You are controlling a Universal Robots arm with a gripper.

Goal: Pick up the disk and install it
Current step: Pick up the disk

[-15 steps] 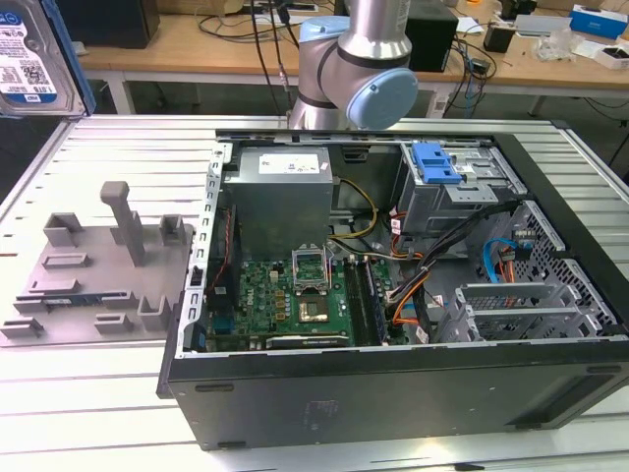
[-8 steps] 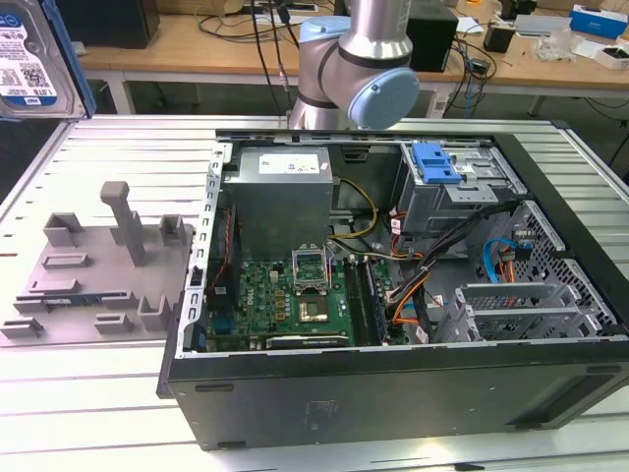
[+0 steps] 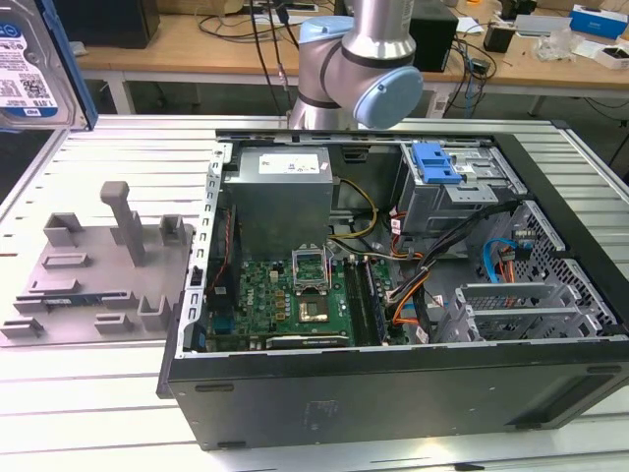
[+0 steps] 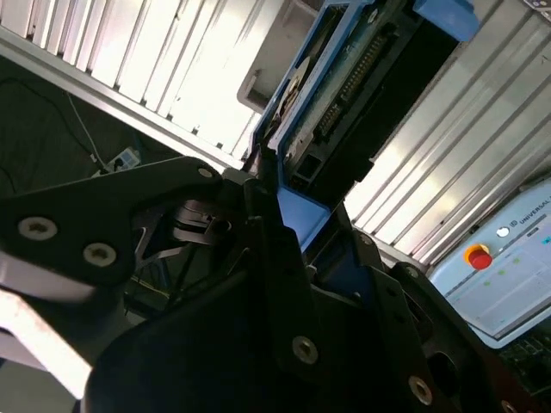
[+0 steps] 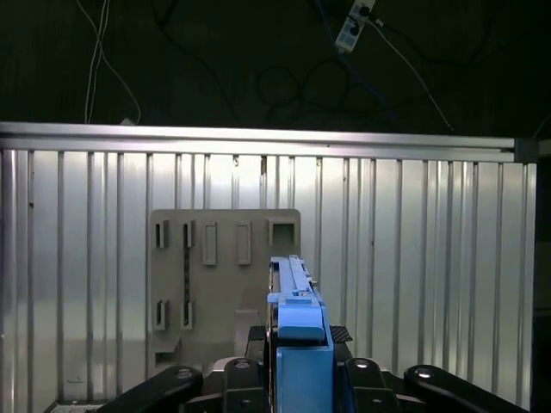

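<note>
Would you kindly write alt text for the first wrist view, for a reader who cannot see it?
The black tool grips the disk, seen edge-on in its blue carrier frame, above a ribbed metal table. A grey holder plate with slots lies on the table below; a dark floor with cables lies beyond.

Exterior view: we log even, bright room light; soft shadow inside the computer case [image 3: 373,398]; mild sheen on the ribbed table [image 3: 98,413]. Second wrist view: we note blown-out glare on the slats beyond the gripper [image 4: 288,211]; gripper body near silhouette, the disk [image 4: 344,86] backlit. First wrist view: we record bright slats ahead of the gripper, near-black dimness past the table's edge.
</note>
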